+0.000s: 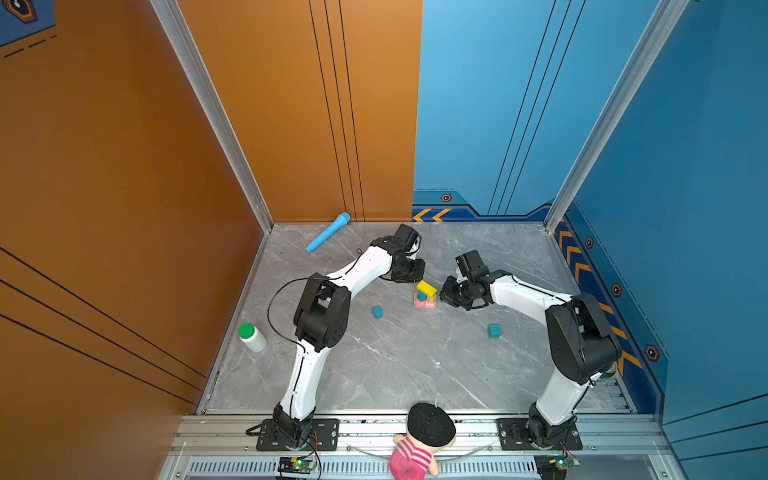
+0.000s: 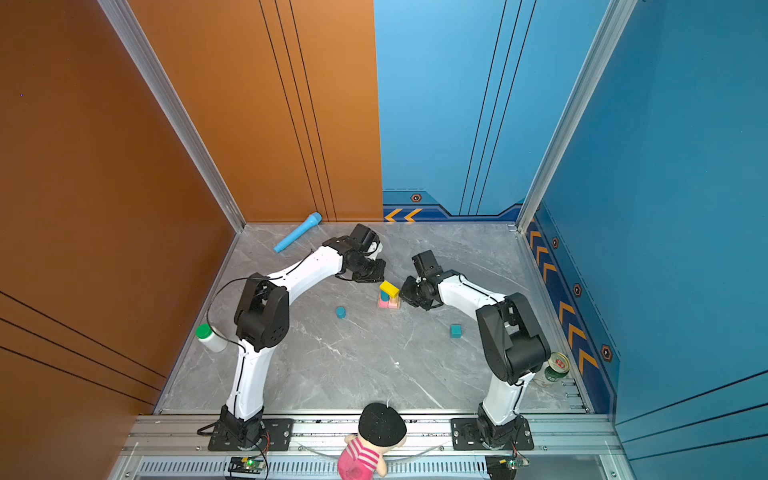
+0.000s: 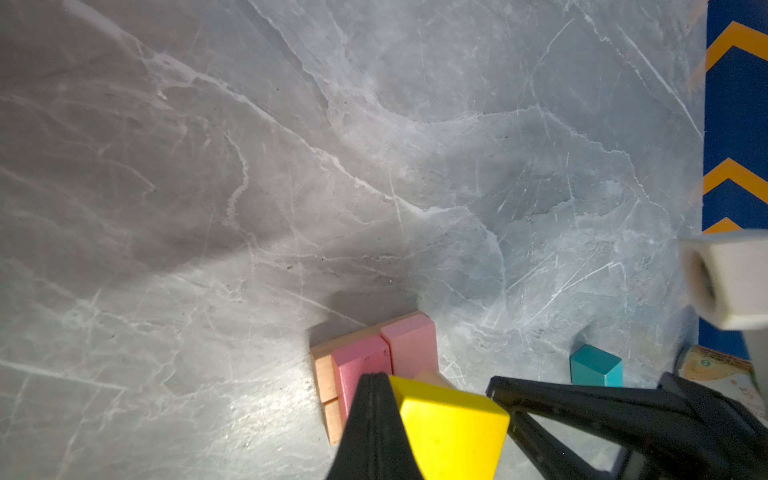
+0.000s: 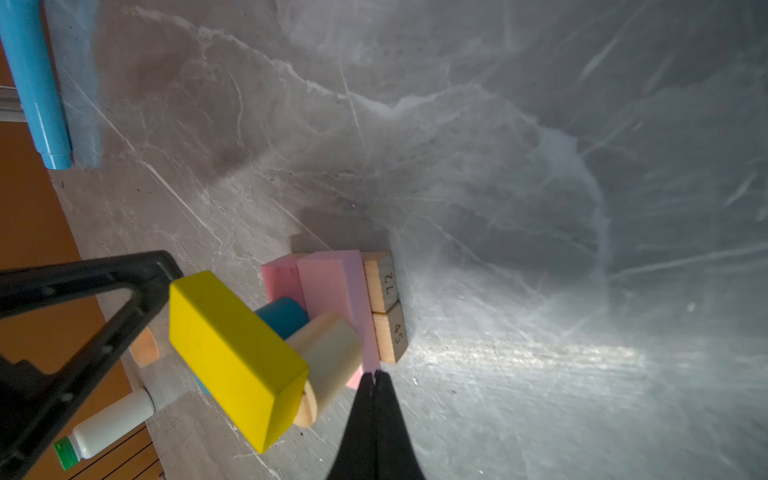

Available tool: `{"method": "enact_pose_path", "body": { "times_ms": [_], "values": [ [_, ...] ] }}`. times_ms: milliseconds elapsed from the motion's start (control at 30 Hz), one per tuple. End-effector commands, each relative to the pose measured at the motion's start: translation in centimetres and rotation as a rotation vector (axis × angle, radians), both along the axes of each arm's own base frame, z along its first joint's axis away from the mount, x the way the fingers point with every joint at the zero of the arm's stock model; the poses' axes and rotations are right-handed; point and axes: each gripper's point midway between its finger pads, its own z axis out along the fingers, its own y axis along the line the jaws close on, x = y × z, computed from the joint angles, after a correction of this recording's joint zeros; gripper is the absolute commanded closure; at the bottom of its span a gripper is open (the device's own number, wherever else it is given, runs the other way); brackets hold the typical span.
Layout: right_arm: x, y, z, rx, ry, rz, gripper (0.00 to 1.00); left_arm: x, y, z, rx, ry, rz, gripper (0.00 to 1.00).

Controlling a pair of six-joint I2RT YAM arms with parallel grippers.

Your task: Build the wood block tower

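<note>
With the left hand (image 3: 376, 378) and right hand (image 4: 375, 376) both closed and empty on either side of the yellow-topped tower (image 1: 425, 296) at mid surface (image 1: 395, 374), the loose teal cube (image 1: 494, 331) lies nearer the right hand and the blue cylinder (image 1: 377, 312) nearer the left hand.

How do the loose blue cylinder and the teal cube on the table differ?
Shape: the blue cylinder is round and stands on end; the teal cube has flat square faces.
Colour: the blue cylinder is bluer, the teal cube greener.
Place: in both top views the blue cylinder sits left of the tower, the teal cube to its right.
Shared: both are small and stand loose on the table, apart from the tower.
</note>
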Motion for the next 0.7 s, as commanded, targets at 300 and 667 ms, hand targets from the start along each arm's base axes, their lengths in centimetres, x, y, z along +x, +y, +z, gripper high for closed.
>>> {"method": "enact_pose_path", "body": {
  "times_ms": [300,667],
  "values": [
    [2.9,-0.4,3.7,-0.031,-0.091,0.0,1.0,-1.0,0.8,1.3,0.009,-0.009,-0.015,1.0],
    [6.2,1.6,3.3,-0.03,-0.099,0.04,1.0,-1.2,1.3,2.0,0.019,-0.025,-0.008,1.0]
  ]
}}
